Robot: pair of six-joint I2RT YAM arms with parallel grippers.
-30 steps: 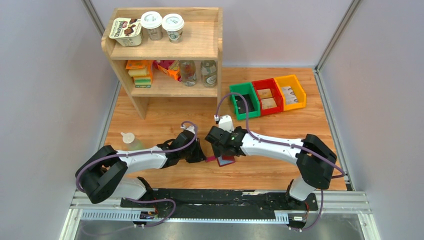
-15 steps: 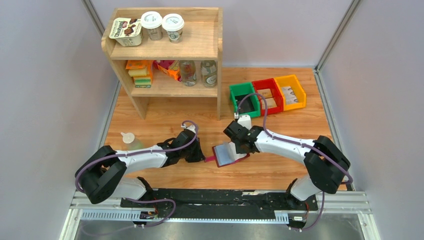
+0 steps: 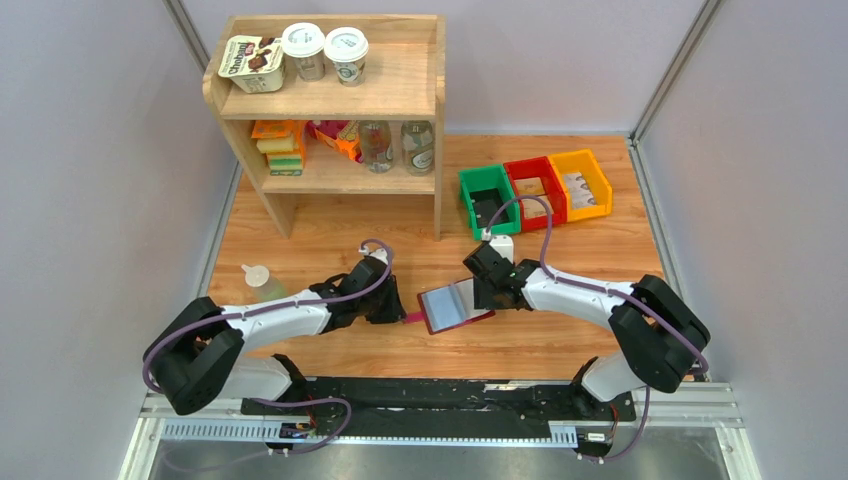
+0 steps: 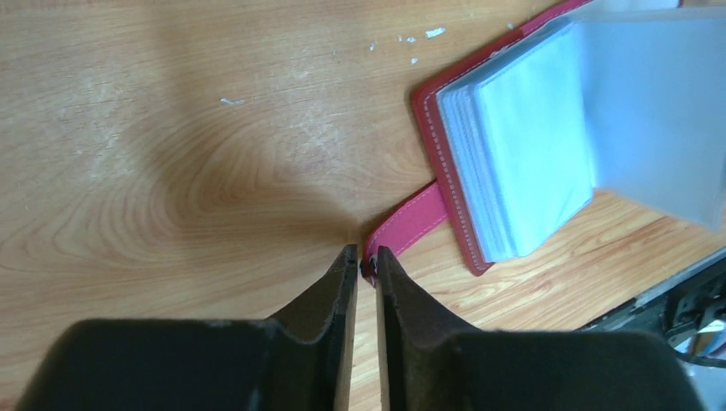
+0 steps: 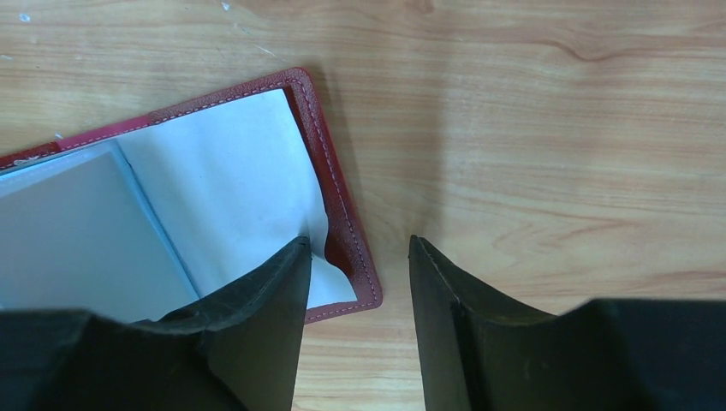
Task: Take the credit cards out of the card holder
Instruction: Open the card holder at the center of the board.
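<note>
The card holder [image 3: 455,306] lies open on the counter [image 3: 560,345] between the 2 arms, with its clear sleeves [image 4: 531,163] facing up. The left jaws stand almost together, slightly open around the tip of the closing tab [image 4: 411,224]. The right jaws stand apart, straddling a corner of the opposite cover, 1 finger over a sleeve and 1 over bare wood.

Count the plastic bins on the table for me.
3: the green bin, the red bin and the yellow bin sit side by side at the far right of the table. None seems hidden.
</note>
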